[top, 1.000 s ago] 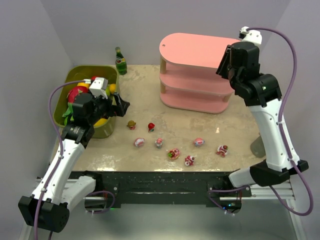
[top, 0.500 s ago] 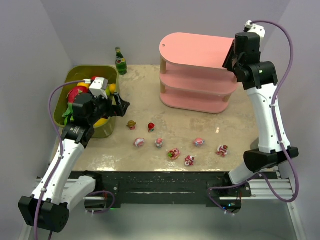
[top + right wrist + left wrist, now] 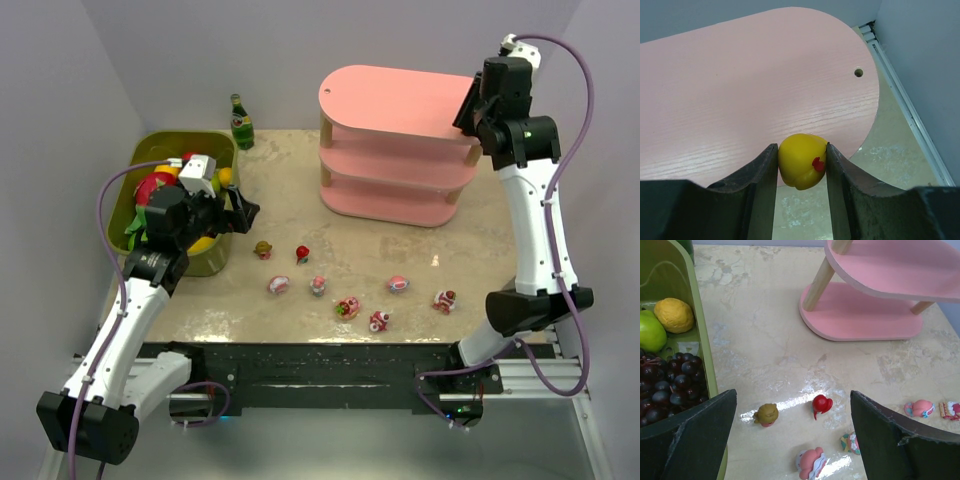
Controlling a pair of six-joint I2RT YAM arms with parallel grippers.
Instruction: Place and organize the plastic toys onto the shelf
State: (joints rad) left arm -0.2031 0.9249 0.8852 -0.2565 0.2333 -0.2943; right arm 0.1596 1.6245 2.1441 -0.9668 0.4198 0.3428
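Right pincer: the right pincer (image 3: 801, 152) is clenched on a small glossy yellow plastic figurine (image 3: 799, 170), a rounded blob with a red spot on its side, squeezed between two dark matte fingers (image 3: 760, 180).
Yellow figurine's place: over the rounded right end of the shelf's top board, its lower part showing past the board's edge; whether it touches the board cannot be told.
Shelf: a pink three-tier shelf (image 3: 390, 110) with oval boards showing a faint wood grain, pale round wooden posts and a small drilled hole near the end of the top board.
Bench: a beige marbled bench (image 3: 290, 190), smooth and glossy enough to catch glare.
Left pincer: the left pincer (image 3: 792, 435) is released, its dark, rough-edged fingers spread wide and gripping nothing, above the bench just beside the bin.
Loose toys: eight tiny plastic figurines lie on the bench in front of the shelf, apart from it: a brown-haired one (image 3: 766, 415), a shiny red one (image 3: 822, 404), the others mostly pink and white (image 3: 811, 463).
Bin: an olive-green rectangular plastic bin (image 3: 180, 140) at the left, holding a dimpled yellow lemon (image 3: 674, 315), a smooth green apple (image 3: 650, 332) and a cluster of dark grapes (image 3: 670, 380).
Bottle: a green glass bottle (image 3: 241, 122) stands upright at the far edge, near the bin's far corner.
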